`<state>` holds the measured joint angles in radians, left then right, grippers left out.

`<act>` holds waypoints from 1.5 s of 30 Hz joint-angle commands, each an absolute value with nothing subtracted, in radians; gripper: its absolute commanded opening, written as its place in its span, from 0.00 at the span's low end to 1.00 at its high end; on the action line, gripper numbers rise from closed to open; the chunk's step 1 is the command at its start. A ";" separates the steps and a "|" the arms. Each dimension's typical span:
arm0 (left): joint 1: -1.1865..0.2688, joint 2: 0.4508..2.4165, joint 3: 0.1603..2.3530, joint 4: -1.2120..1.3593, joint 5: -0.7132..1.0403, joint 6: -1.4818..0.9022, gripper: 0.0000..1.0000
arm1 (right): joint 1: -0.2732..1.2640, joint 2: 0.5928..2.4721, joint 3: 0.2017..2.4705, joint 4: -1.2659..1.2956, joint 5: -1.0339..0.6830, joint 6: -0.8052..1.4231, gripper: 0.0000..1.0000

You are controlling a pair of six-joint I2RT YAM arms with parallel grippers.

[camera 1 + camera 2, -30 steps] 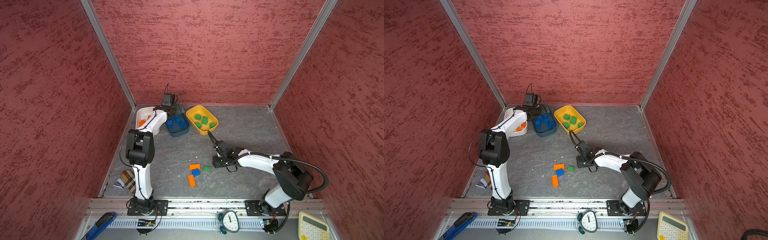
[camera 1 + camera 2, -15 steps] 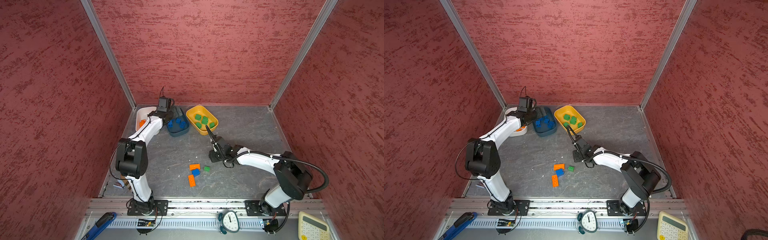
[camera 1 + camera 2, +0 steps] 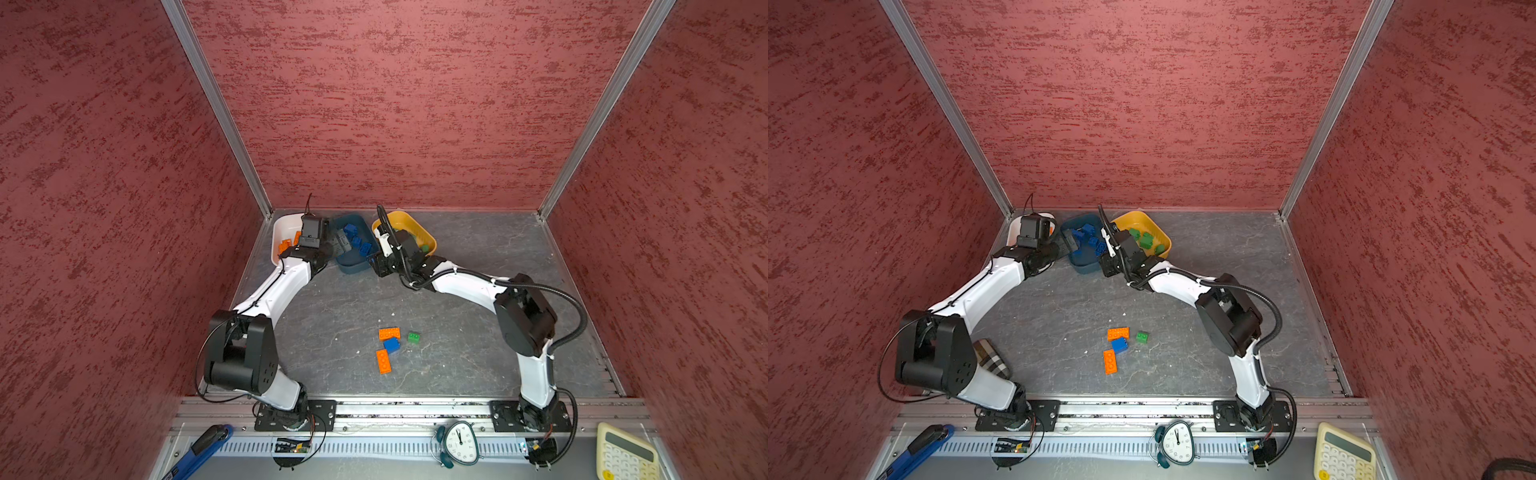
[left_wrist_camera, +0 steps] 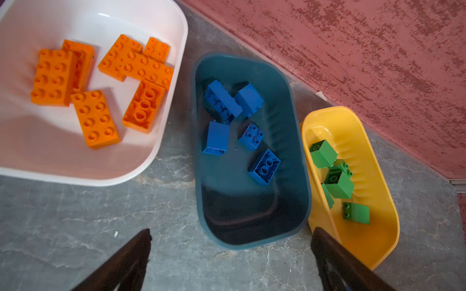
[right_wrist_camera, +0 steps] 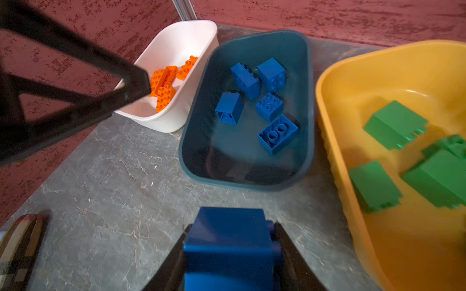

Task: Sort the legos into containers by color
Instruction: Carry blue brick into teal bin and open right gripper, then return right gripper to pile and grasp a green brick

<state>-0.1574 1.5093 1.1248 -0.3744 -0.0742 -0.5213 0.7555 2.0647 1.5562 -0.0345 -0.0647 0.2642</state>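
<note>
I see the grey desk (image 3: 478, 257) carrying three tubs in a row along its far edge, crowded toward the far-left corner. The white tub (image 4: 50, 161) sits in the corner itself, with orange bricks (image 4: 54, 75) heaped inside. A strip of bare desk parts it from the teal tub (image 4: 252, 216), which holds five blue bricks (image 4: 216, 138). The yellow tub (image 4: 373, 244) lies just beside the teal one on the side away from the corner, with green bricks (image 4: 339, 185) in it.

My left gripper (image 4: 230, 235) hangs over the near end of the teal tub, its fingers (image 4: 141, 241) spread wide with nothing between them. My right gripper (image 5: 232, 226) is clamped on a single blue brick (image 5: 230, 241), one finger pressed to each flank (it fills the foreground of that wrist view). It is over bare desk just short of the teal tub's near rim, close to where teal and yellow meet.

Four loose pieces lie clustered mid-desk, toward the near edge. There are two oblong orange pieces (image 3: 389, 333) (image 3: 383, 360) with a blue square (image 3: 391, 345) between them. A small green square (image 3: 414, 337) lies just beside these, on the right arm's side.
</note>
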 commanded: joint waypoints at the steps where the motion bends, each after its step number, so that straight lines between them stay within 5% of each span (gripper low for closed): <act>1: -0.155 1.452 1.049 -0.379 -0.107 -0.560 0.99 | 0.744 2.129 1.657 0.002 -0.099 0.238 0.28; 10: -0.141 1.424 0.959 -0.408 -0.046 -0.617 0.99 | 0.723 2.365 1.954 -0.026 -0.101 0.239 0.33; 14: -0.153 1.408 0.948 -0.409 -0.048 -0.621 0.99 | 0.719 2.457 2.148 -0.135 -0.116 0.218 0.65; 16: -0.161 1.404 0.947 -0.417 -0.065 -0.615 0.99 | 0.721 2.442 2.144 -0.136 -0.157 0.176 0.72; 29: -0.210 1.457 0.961 -0.419 -0.061 -0.603 0.99 | 0.721 1.898 1.366 0.061 -0.237 0.061 0.82; 36: -0.225 1.506 0.975 -0.403 -0.025 -0.620 0.99 | 0.721 1.652 1.062 -0.149 -0.199 0.024 0.82; 45: -0.235 1.533 1.022 -0.400 0.000 -0.628 0.99 | 0.753 1.589 1.004 -0.528 -0.242 -0.147 0.78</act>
